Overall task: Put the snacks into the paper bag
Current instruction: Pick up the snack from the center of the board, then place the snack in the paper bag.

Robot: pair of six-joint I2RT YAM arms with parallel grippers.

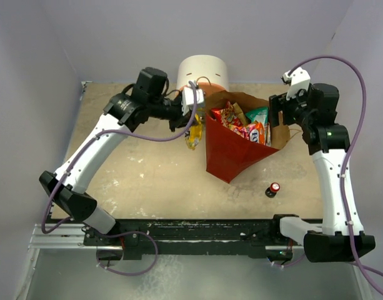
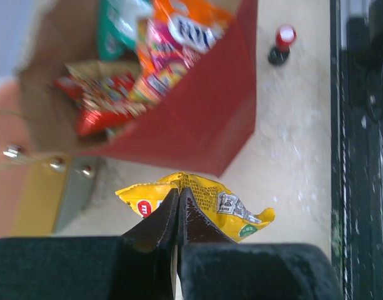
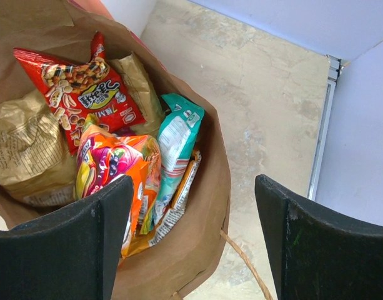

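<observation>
Snacks, item in hand: yellow crinkly foil packet (image 2: pixel 207 199), flat, with a red roundel and small print. It is outside the bag, just beside the bag's left wall and below the rim. Whether its lower edge touches the tabletop cannot be told from these views.

Holder: left gripper (image 2: pixel 179 192), black fingers pressed together, clamped on the packet's upper edge.

Snacks, already stowed inside the bag: red printed packet (image 3: pixel 85 94) at the back, gold-tan chip bag (image 3: pixel 22 150) at one side, orange-and-pink packet (image 3: pixel 116 162) in the middle, and teal-and-white packet (image 3: pixel 179 134) standing on edge against the brown wall.

Container: tall kraft paper bag (image 1: pixel 232 153), brown inside, red outside, mouth splayed wide, thin cord handles.

Attendant: right gripper (image 3: pixel 194 184), above the bag's right rim, fingers set wide apart with nothing between them.

Surroundings: round white-and-orange drawer unit (image 1: pixel 202 72) directly behind the bag. Small red-capped bottle (image 1: pixel 274 189) on the beige tabletop (image 1: pixel 147 181), in front of the bag and to its right.

Hazards, as judged:
- The grip takes only a thin edge, so a quick lift could let the slick foil slip out.
- The packet hangs below the rim. A sideways move without enough lift would strike the left wall and fold or shove the bag.
- The bag is well filled, so a packet dropped near the rim may perch and slide back out.
- A handle cord could snag a finger.
</observation>
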